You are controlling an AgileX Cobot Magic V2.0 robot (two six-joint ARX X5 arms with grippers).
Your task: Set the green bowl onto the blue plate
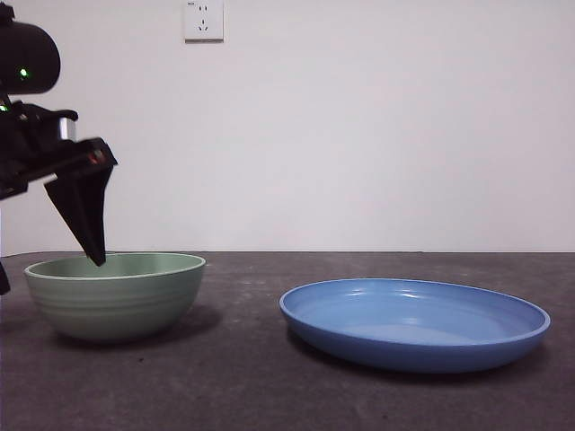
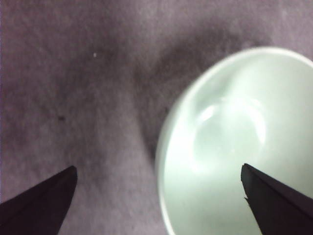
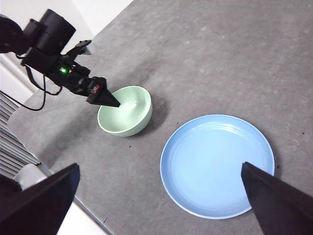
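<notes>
A: Over the bowl's (image 1: 115, 294) left rim the left gripper (image 2: 159, 196) hangs wide open, one jaw inside, one outside, gripping nothing. The bowl sits on the table (image 1: 252, 395), well apart from the plate (image 1: 414, 323).

B: And the risk?

A: A thin pinch on that rim could tilt or drop it. The right gripper (image 3: 161, 196) waits open, high above the plate.

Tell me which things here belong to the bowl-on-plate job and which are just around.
Job:
green bowl
blue plate
left end effector, open, straddling the bowl's rim
right end effector, open, waiting high above the table

Just around:
wall socket
table
</notes>
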